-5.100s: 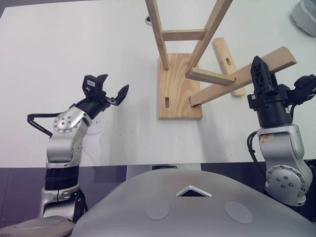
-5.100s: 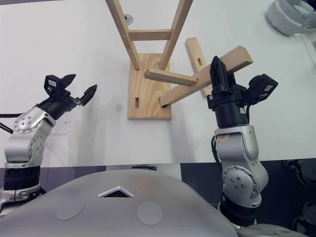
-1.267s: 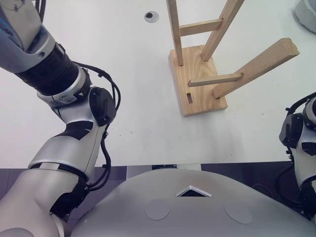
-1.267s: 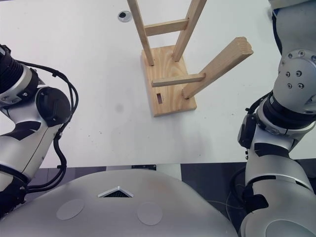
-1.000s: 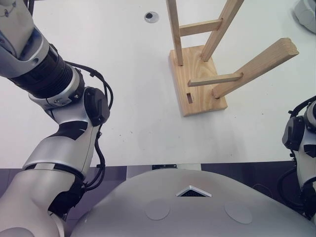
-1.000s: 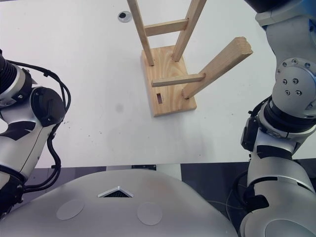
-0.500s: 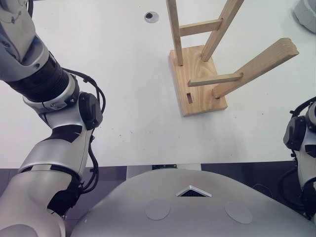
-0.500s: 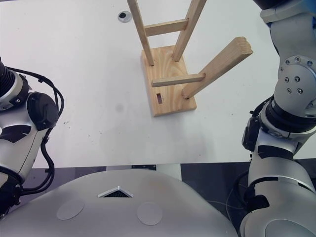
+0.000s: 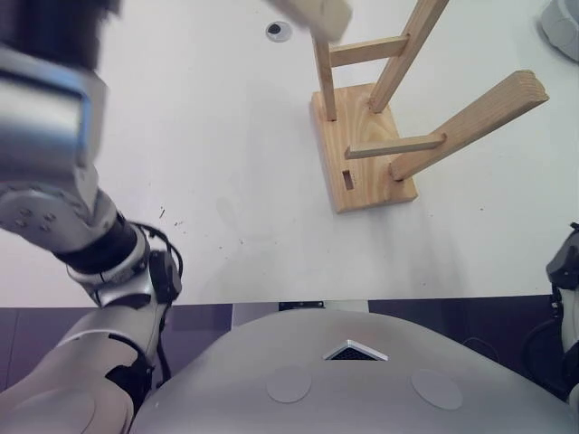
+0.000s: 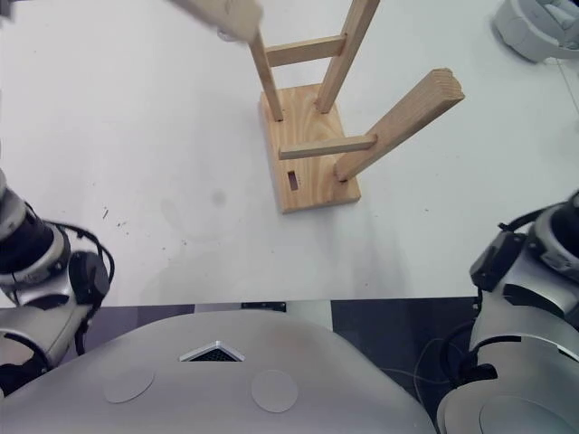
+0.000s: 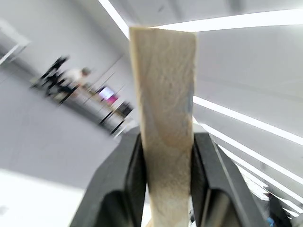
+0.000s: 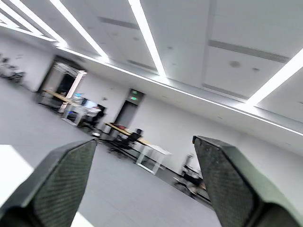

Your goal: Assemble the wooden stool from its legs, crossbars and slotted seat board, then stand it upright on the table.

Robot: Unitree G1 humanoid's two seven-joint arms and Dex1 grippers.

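The stool is partly built. The seat board (image 9: 364, 176) lies flat on the counter (image 9: 226, 136) with three legs in its slots. Two far legs (image 9: 322, 77) are joined by a crossbar (image 9: 366, 50), and the third leg (image 9: 466, 119) leans and carries a second crossbar (image 9: 393, 146). One slot (image 9: 347, 179) is empty. The left tool (image 11: 166, 158) is clenched on the fourth leg (image 11: 163, 94), which sticks out between its fingers, well apart from the board. The right tool (image 12: 142, 142) is released and grasps nothing. It seems this leg must be seated next, and then the stool turned upright.
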